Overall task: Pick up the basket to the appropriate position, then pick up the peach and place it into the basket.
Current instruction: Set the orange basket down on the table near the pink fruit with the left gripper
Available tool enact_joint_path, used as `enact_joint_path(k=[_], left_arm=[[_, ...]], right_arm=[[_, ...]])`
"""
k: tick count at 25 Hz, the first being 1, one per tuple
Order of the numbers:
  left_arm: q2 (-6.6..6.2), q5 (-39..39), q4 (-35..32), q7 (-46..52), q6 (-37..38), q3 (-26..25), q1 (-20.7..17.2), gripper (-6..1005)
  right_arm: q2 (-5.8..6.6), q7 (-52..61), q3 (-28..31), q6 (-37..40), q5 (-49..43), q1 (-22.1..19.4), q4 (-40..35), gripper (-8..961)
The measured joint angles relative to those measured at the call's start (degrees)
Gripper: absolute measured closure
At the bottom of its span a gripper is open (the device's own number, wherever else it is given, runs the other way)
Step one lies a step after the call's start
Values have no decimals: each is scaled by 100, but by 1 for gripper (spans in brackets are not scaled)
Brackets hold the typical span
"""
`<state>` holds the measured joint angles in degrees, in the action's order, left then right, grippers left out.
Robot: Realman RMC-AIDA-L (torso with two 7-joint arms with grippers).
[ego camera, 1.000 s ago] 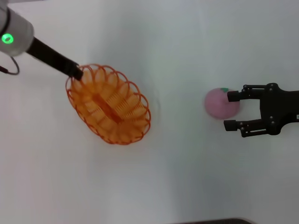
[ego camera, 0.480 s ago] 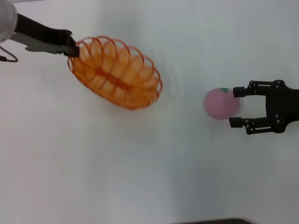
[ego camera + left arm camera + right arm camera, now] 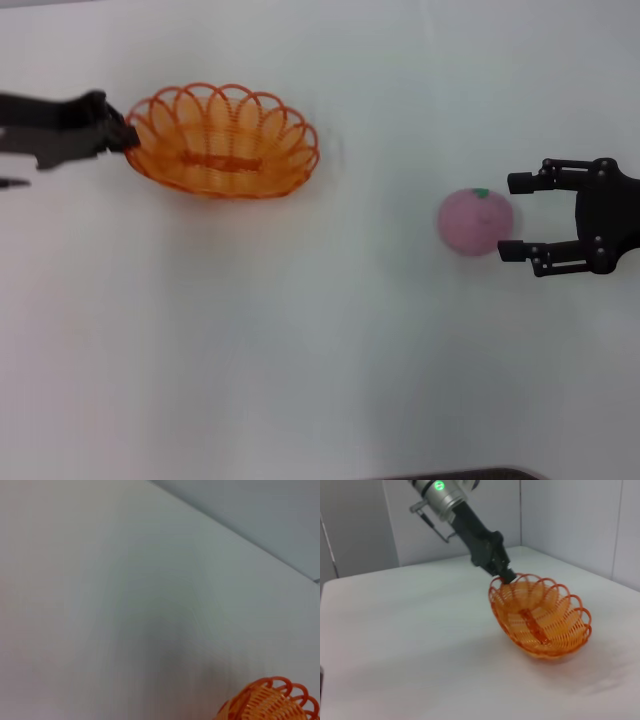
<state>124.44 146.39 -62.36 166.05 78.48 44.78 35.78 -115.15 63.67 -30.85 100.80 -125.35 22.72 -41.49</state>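
Observation:
The orange wire basket (image 3: 222, 142) is held by its left rim in my left gripper (image 3: 124, 140), which is shut on it at the far left of the table. In the right wrist view the basket (image 3: 540, 620) hangs tilted just above the table, with the left gripper (image 3: 507, 575) on its rim. A bit of the basket also shows in the left wrist view (image 3: 270, 702). The pink peach (image 3: 475, 222) lies on the table at the right. My right gripper (image 3: 510, 217) is open just right of the peach, its fingertips level with the peach's right side, not touching it.
The white table (image 3: 320, 350) runs wide between basket and peach and toward the front. Its front edge shows as a dark strip at the bottom. Grey walls stand behind the table in the right wrist view.
My left gripper has swung the basket back and to the left, turning it so its long side lies across. My right gripper has drawn slightly to the right, off the peach.

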Motion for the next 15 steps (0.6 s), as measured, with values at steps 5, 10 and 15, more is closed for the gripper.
enact_joint_path(k=[5,10,15], left_arm=[[10,-358,383,-3,-218,86,-253,914],[-5,-367,464,-58,-236,99,-350,878],[-63,-520,247,-707,-35,-55,-471,760]], right_arm=[[3,-64,1,-79,-1,29,-2,97],[11,-61,7,-103,3,73,-8,96],[11,214,158,-123,8,162,-9,96]])
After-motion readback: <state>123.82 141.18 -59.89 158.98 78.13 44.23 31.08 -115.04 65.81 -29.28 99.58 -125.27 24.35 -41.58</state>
